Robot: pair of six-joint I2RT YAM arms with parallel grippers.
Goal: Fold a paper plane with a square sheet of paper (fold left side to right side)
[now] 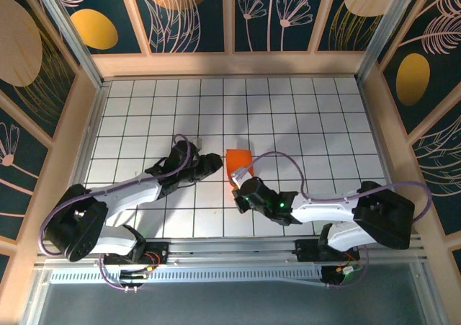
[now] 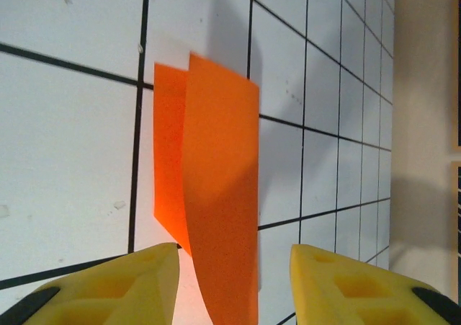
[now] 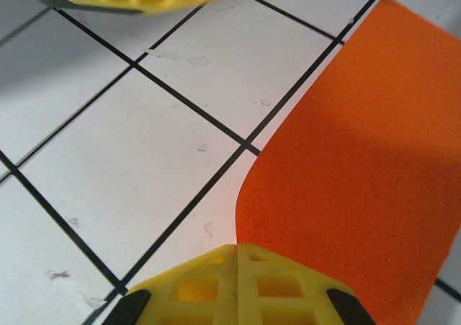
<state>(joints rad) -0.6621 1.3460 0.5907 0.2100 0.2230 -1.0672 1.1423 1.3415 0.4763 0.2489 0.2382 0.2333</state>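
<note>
The square sheet of paper (image 1: 238, 162) is near the middle of the table (image 1: 310, 109), lifted partly off the white tiles in the gap between the two arms. It is bright orange and plain on every face that shows, with no print, logo or lettering. In the left wrist view the sheet (image 2: 216, 188) stands doubled over. Two layers show, one set slightly behind and to the side of the other, so the left side appears to be carried across toward the right without being pressed flat.

The right gripper (image 3: 238, 260) is at the sheet's near edge. Its yellow fingers (image 3: 209, 285) are clenched together, and the orange paper (image 3: 360, 166) comes out right at their seam, so I judge that it pinches the sheet and holds the loose fold up. The left gripper (image 2: 232, 256) is just left of the sheet with its fingers (image 2: 137, 278) apart, pointed at it, and neither seems to touch the paper. It is moving in on the sheet and grips nothing. That probably leaves it free to press a crease while the right gripper keeps the layers aligned.

The black grid lines on the table give a straight reference for squaring the edges. The surrounding walls (image 1: 187, 15) carry painted leaf and disc patterns, with no readable writing.
</note>
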